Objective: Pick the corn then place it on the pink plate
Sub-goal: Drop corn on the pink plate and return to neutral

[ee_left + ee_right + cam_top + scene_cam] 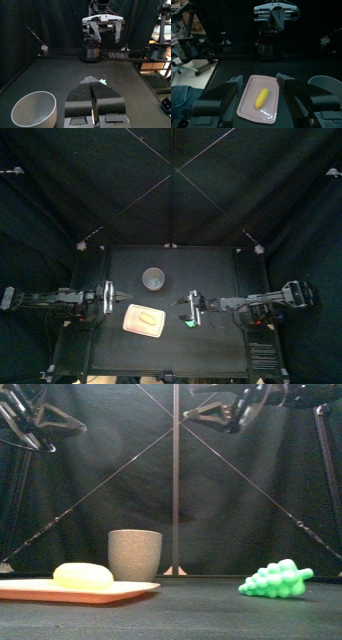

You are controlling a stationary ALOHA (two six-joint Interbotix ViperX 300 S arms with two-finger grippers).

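Corn [83, 575]: where does it lie?

— On the pink plate [34, 592], lengthwise near its middle, left of the bench's [201, 619] centre and toward the front. I judge the task finished.

And the claws?

— Both hang high and carry nothing. The left claw [94, 82] has its jaws pressed together, with nothing between them. The right claw [259, 78] has its jaws spread, and its wrist view looks between them toward the plate.

Why would they hang so?

— My guess is that spread jaws suit a claw with nothing to hold. Held high, neither arm can nudge the corn.

Anything close enough to trouble it?

— A grey speckled cup [134, 555] stands upright behind the plate, apart from it. A green knobbly toy [277, 579] lies to the right, well apart, on bare bench.
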